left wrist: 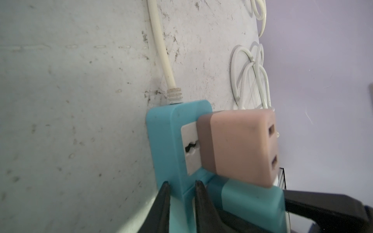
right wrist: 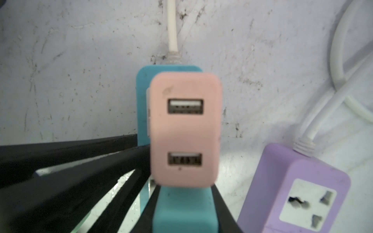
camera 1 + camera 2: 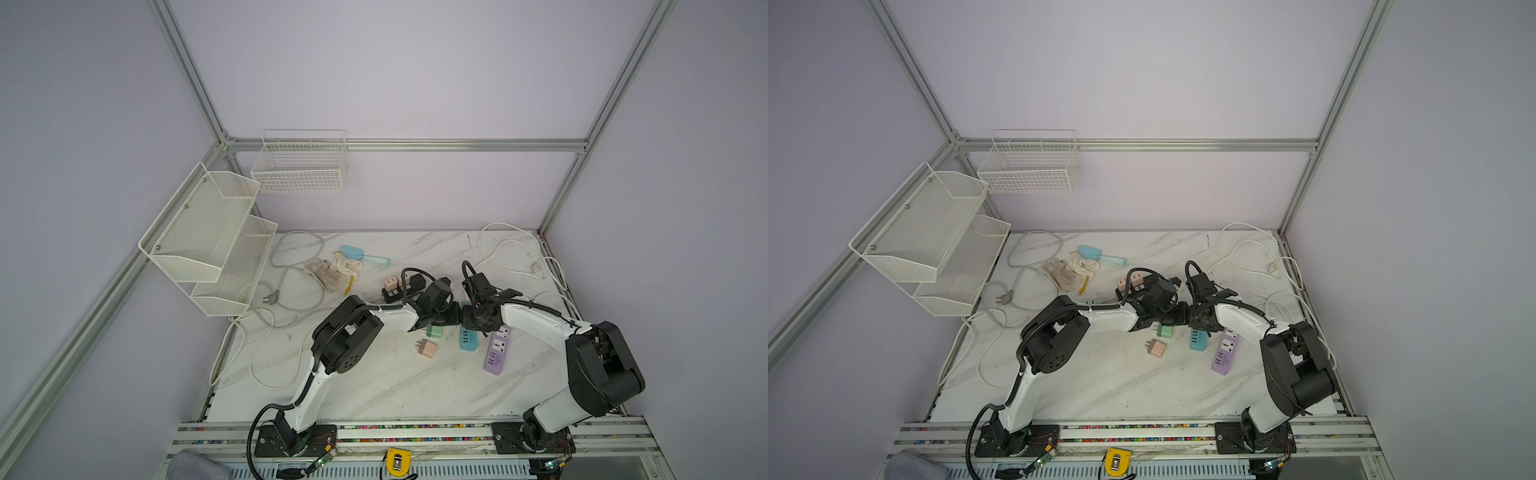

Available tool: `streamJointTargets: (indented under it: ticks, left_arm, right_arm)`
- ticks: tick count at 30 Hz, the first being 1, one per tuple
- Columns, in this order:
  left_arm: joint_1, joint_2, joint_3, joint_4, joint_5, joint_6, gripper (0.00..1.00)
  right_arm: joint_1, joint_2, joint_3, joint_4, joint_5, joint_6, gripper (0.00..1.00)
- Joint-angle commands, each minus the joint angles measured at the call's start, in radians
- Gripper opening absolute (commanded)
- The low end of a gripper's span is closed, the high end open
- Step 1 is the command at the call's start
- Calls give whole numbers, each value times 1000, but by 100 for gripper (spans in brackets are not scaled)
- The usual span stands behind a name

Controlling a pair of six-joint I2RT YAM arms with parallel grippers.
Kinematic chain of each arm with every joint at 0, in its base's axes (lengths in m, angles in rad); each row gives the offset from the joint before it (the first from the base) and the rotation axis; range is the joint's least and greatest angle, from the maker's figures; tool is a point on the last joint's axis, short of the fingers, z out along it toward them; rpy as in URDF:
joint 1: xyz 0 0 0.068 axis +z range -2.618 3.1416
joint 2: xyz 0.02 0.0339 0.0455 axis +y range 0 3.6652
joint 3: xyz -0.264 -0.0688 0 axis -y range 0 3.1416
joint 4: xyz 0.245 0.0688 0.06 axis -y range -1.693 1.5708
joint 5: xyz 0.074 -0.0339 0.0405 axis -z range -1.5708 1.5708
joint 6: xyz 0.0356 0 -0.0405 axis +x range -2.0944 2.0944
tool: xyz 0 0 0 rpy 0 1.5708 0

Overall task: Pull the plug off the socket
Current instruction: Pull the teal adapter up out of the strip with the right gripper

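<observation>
My left gripper [image 1: 182, 183] is pinched narrow on the side wall of the blue socket strip [image 1: 164, 145], which lies flat on the marble table [image 1: 70, 100]. My right gripper [image 2: 182, 194] is clamped on what looks like a teal plug [image 2: 175, 213], blurred this close. It sits in the strip just beside the pink plug [image 2: 185, 129].
</observation>
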Motion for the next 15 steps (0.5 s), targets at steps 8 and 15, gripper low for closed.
streamJointTargets:
  ticks: [8,15]
  left_arm:
    - [-17,26,-72,-94,-15,-3,21]
    - [-17,17,-88,-93,-19,-3,20]
  right_arm:
    - [31,-28,37,52,21,15,12]
    - [40,-35,30,33,59,26,12]
